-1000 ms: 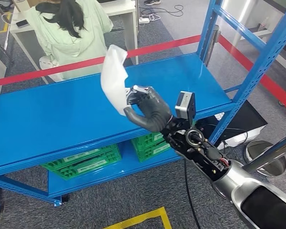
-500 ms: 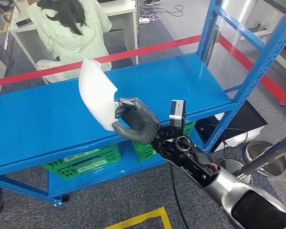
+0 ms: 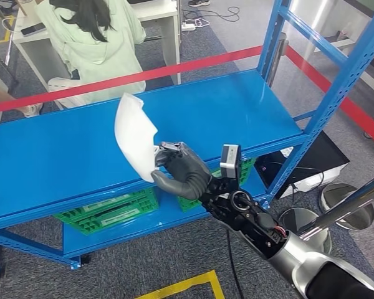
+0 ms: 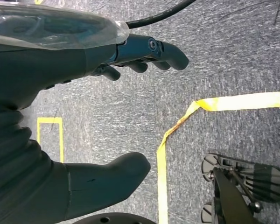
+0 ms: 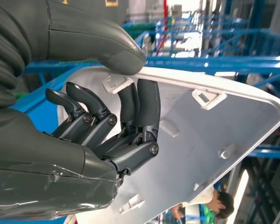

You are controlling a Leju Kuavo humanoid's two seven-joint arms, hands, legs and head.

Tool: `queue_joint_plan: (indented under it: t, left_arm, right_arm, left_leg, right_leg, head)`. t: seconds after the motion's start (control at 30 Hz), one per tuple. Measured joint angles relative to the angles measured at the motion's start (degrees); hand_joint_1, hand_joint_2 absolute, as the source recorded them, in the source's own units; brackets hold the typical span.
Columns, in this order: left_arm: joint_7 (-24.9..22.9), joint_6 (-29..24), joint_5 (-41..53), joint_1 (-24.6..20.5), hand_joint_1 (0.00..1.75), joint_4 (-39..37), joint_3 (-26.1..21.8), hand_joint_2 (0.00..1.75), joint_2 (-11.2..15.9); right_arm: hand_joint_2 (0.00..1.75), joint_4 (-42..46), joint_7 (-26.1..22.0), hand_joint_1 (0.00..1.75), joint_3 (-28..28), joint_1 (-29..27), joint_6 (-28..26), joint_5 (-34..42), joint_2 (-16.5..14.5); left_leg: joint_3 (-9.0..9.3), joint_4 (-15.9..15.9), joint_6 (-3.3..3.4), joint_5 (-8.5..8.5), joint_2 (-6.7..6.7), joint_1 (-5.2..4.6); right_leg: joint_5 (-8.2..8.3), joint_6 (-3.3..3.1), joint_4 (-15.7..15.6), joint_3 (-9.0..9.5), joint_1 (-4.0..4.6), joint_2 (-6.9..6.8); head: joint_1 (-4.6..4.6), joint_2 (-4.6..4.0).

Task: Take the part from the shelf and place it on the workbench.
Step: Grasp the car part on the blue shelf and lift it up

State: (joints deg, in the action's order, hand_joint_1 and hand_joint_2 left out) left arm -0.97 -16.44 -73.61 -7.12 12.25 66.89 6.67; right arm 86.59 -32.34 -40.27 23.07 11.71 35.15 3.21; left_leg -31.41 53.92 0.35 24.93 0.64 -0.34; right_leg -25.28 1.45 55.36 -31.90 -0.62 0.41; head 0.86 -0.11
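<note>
White plastic, the part point(image 3: 134, 136) sat clamped between the right hand's point(image 3: 181, 174) thumb and fingers point(image 5: 138, 105), above the blue shelf point(image 3: 58, 162) near its front edge. It had swung left, then back right and lower, suggesting withdrawal. Left hand point(image 4: 79, 116) hung empty, fingers apart.

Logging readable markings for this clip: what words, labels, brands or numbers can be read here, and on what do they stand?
No text can be read in these frames.
Pale labels on the green crates under the blue shelf: too small and blurred to read.
White part held by the right hand: moulded clips on its inner face in the right wrist view, no lettering visible.
Yellow floor tape: plain lines, no characters.
</note>
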Motion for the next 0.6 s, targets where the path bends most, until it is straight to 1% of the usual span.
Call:
queue_joint_plan:
  t: [0.13, 0.6]
  left_arm:
    - [-0.1, 0.0, 0.4, 0.1, 0.00, 0.0, -0.1, 1.75, 0.0]
    - [-0.7, 0.9, 2.2, 0.1, 0.00, 0.0, -0.2, 1.75, 0.0]
  right_arm:
    - [1.75, 0.2, 0.0, 1.75, 0.6, -1.0, -1.5, -1.1, 0.0]
    - [1.75, 2.2, 0.0, 1.75, 2.9, -4.7, -2.1, -2.1, 0.1]
  left_leg:
    - [0.00, 0.0, 0.00, 0.00, 0.00, 0.00]
    - [0.01, 0.0, 0.00, 0.01, -0.01, 0.00]
  right_leg:
    - [0.00, 0.00, 0.0, 0.00, 0.00, 0.01]
    - [0.00, 0.00, 0.0, -0.01, 0.00, 0.02]
  head:
    - [0.01, 0.00]
    - [0.01, 0.00]
